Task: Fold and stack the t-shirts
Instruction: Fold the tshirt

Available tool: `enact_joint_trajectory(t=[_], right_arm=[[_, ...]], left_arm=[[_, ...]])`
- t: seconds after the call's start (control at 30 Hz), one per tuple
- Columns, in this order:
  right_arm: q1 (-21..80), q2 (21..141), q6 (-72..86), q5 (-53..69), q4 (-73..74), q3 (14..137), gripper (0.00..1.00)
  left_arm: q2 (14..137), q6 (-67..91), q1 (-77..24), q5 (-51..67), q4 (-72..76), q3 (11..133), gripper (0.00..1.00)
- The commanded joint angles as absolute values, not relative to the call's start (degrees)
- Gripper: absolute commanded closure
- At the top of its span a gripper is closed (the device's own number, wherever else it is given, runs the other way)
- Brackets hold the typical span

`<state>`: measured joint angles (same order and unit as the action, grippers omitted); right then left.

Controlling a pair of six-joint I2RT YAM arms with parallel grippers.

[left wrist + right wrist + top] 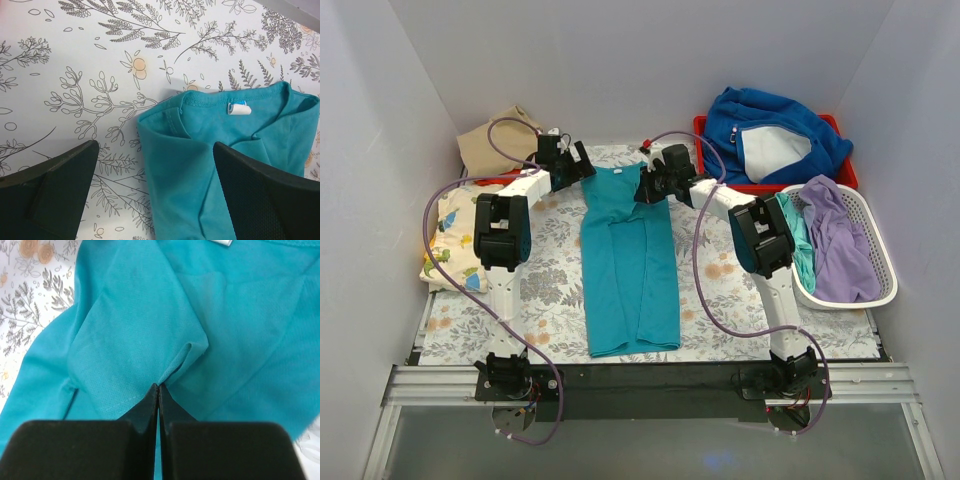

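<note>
A teal t-shirt (630,270) lies lengthwise down the middle of the floral table cover, its sides folded in to a long strip and its collar at the far end. My left gripper (570,162) hangs open over the collar's left corner; in the left wrist view (156,150) the shirt's folded edge (195,170) lies between the wide-apart fingers (60,185). My right gripper (655,186) is shut at the collar's right side; in the right wrist view (158,386) its tips pinch a small fold of the teal fabric (145,315).
A tan t-shirt (495,140) and a cream dinosaur-print one (450,235) lie at the left. A white basket (885,262) on the right holds lavender (840,240) and mint (802,245) shirts. Behind it a red bin (848,176) holds a royal-blue fleece (770,120).
</note>
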<state>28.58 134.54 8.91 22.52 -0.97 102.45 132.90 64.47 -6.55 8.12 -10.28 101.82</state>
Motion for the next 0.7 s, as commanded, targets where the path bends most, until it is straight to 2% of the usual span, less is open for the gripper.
enact_joint_trajectory(t=[0.0,0.33,0.4,0.47,0.5,0.57,0.6,0.67], right_arm=[[28.6,128.0,7.1,19.5,-3.9,99.6,0.99],[28.7,130.2,7.9,19.4,-4.0,101.2,0.99],[28.7,131.6,8.2,19.1,-3.3,102.6,0.85],[28.6,131.5,8.6,18.5,-2.8,102.9,0.81],[28.6,131.0,8.7,18.1,-3.0,102.3,0.67],[28.7,129.0,8.8,16.4,-2.8,101.7,0.64],[28.7,128.2,8.7,15.7,-3.0,101.1,0.58],[28.7,125.4,8.4,15.3,-2.9,99.1,0.57]], left_arm=[[132.7,63.5,-6.2,7.6,-13.0,103.2,0.02],[132.5,63.8,-6.2,10.0,-12.7,101.8,0.02],[132.2,63.8,-6.2,10.9,-12.7,101.5,0.02],[130.8,63.9,-6.3,11.6,-12.7,100.9,0.02],[130.3,63.7,-6.2,11.6,-12.7,100.5,0.02],[128.6,63.2,-6.2,11.7,-12.9,100.2,0.02],[128.0,62.9,-6.2,12.0,-13.6,100.5,0.02],[125.7,62.9,-6.2,13.4,-14.0,100.5,0.02]])
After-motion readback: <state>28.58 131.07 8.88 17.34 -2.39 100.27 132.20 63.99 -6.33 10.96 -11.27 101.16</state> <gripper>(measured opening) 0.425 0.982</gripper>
